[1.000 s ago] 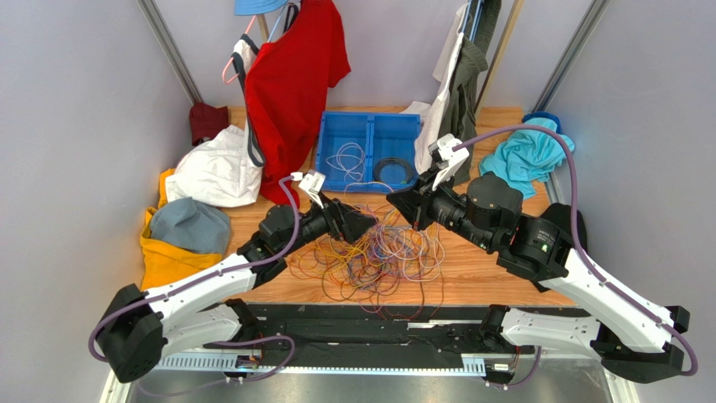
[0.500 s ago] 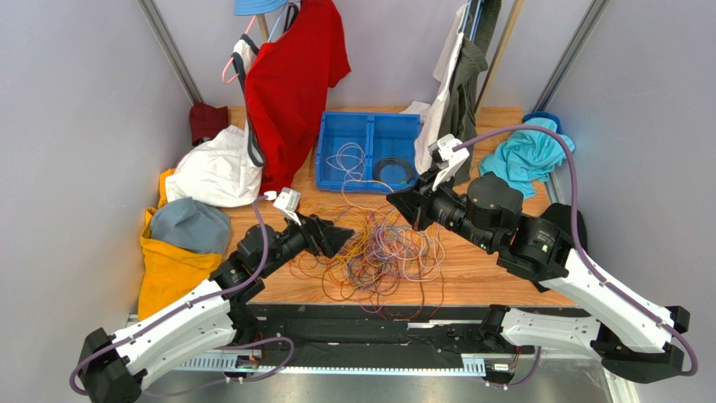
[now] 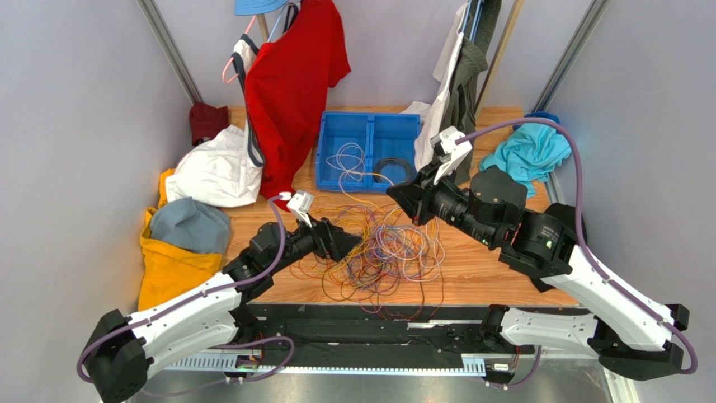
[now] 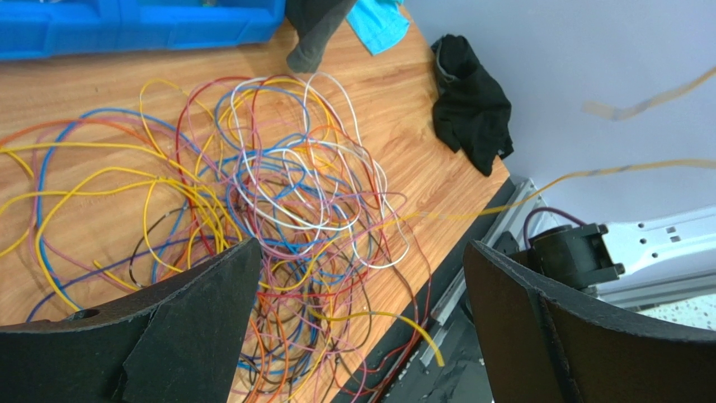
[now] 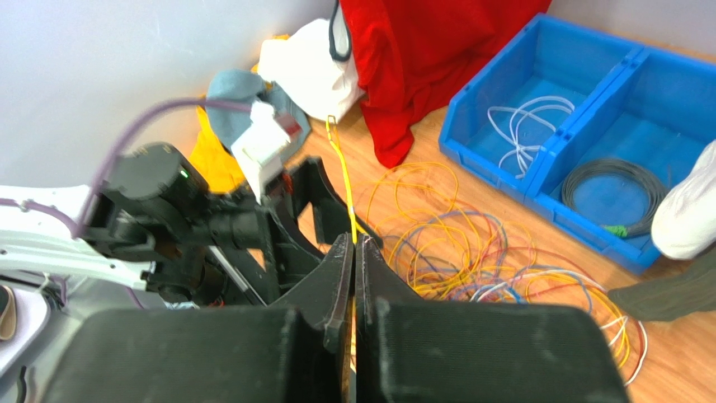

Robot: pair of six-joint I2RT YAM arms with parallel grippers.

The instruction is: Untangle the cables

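Observation:
The cables (image 3: 382, 252) lie as a tangled heap of thin orange, yellow, purple, red, blue and white wires on the wooden table between my two grippers. The heap also shows in the left wrist view (image 4: 277, 193) and the right wrist view (image 5: 479, 243). My left gripper (image 3: 349, 243) is open and empty, its jaws wide apart (image 4: 361, 252) over the heap's near left part. My right gripper (image 3: 397, 199) is shut (image 5: 353, 243) on a yellow cable (image 5: 343, 176), held above the heap's far side. That cable hangs in a slack curve from the jaws.
A blue two-part bin (image 3: 329, 159) at the back holds a white cable and a black coiled ring (image 3: 393, 170). Clothes lie around: red shirt (image 3: 290, 84), white cloth (image 3: 214, 172), grey and yellow cloth (image 3: 181, 239), teal cloth (image 3: 529, 155). A black rail (image 3: 378, 323) edges the table front.
My left arm drew back to the left, then came forward again to the heap's left edge. My right gripper, still shut, rose slightly toward the back.

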